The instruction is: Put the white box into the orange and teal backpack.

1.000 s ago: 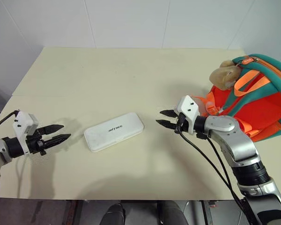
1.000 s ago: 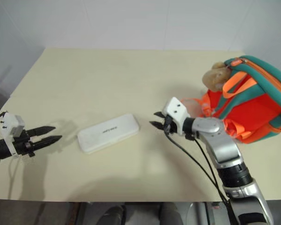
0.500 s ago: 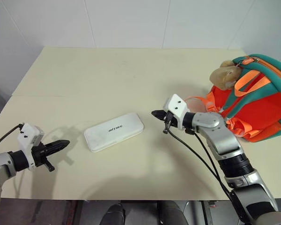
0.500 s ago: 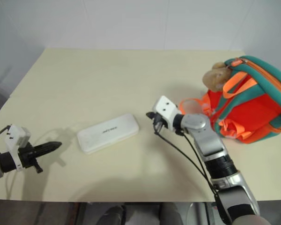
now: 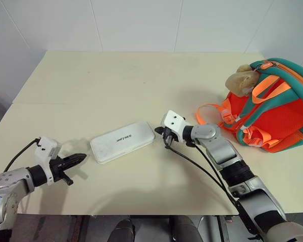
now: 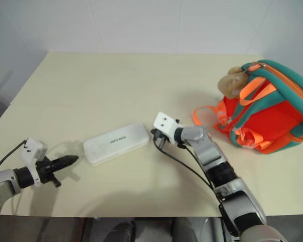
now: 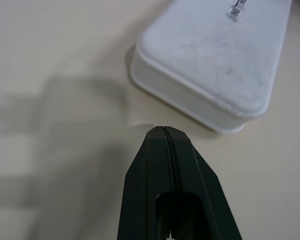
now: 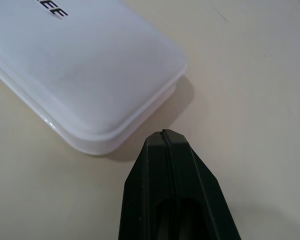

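The white box (image 5: 122,141) lies flat on the cream table (image 5: 131,80), its dark lettering facing up. Just off its left end, my left gripper (image 5: 83,158) is shut and empty, tips aimed at the box; the left wrist view shows the box corner (image 7: 210,60) close beyond the closed fingers (image 7: 166,150). My right gripper (image 5: 157,131) is shut too, its tip right beside the box's right end (image 8: 90,75), with a thin gap in the right wrist view. The orange and teal backpack (image 5: 272,111) lies at the table's right, a tan plush toy (image 5: 241,80) on it.
Orange strap loops (image 5: 209,112) spill from the backpack onto the table behind my right forearm. Black cables hang under the right arm. The table's front edge runs just below my left gripper, and a white wall stands behind the table.
Both grippers have shut from open. Both have come down and in toward the box, the left from the left, the right away from the backpack to the box's right end.
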Motion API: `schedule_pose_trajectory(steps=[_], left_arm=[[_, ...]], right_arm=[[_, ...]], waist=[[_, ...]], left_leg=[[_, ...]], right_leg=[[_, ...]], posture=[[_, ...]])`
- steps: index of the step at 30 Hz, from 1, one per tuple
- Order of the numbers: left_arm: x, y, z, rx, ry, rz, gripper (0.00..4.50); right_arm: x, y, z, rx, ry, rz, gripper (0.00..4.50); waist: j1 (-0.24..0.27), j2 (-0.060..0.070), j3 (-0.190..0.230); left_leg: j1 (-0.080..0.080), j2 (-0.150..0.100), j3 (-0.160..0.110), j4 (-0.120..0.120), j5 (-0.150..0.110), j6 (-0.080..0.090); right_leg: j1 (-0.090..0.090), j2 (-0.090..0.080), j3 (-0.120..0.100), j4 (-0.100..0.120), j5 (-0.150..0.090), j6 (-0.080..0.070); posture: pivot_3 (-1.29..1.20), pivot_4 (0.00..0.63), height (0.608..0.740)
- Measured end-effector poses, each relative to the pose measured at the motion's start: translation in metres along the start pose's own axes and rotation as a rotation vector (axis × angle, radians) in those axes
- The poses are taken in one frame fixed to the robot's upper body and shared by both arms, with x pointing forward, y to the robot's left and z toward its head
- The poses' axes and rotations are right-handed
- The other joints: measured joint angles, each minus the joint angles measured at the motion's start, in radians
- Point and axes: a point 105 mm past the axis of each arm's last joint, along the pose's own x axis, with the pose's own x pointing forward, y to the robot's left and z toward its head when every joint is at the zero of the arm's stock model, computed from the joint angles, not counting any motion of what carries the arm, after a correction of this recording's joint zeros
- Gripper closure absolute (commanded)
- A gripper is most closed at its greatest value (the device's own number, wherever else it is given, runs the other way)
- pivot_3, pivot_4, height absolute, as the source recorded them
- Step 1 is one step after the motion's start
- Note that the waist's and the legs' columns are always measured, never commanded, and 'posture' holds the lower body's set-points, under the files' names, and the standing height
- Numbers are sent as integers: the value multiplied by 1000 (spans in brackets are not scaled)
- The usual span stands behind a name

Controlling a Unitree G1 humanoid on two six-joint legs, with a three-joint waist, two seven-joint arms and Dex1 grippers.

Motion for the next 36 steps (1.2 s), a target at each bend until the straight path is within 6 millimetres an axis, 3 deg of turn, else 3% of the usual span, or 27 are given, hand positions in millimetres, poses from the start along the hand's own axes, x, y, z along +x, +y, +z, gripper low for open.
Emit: schedule_pose_trajectory(steps=[4,15,36], left_arm=[[7,-3,5,-6,-9,-32,4500],[16,-9,-3,-54,30,-89,4500],[36,-13,6,3,56,-159,4500]], right_arm=[[7,4,3,-2,-5,22,4380],[9,6,5,-1,18,47,4380],[-24,24,-7,-26,107,137,4380]], waist=[[-3,0,0],[-1,0,0],[2,0,0]], left_leg=[[0,0,0,0,0,0],[0,0,0,0,0,0],[-1,0,0,0,0,0]], right_leg=[[0,0,0,0,0,0],[0,0,0,0,0,0],[0,0,0,0,0,1]], posture=[[0,150,740],[0,150,740],[0,150,740]])
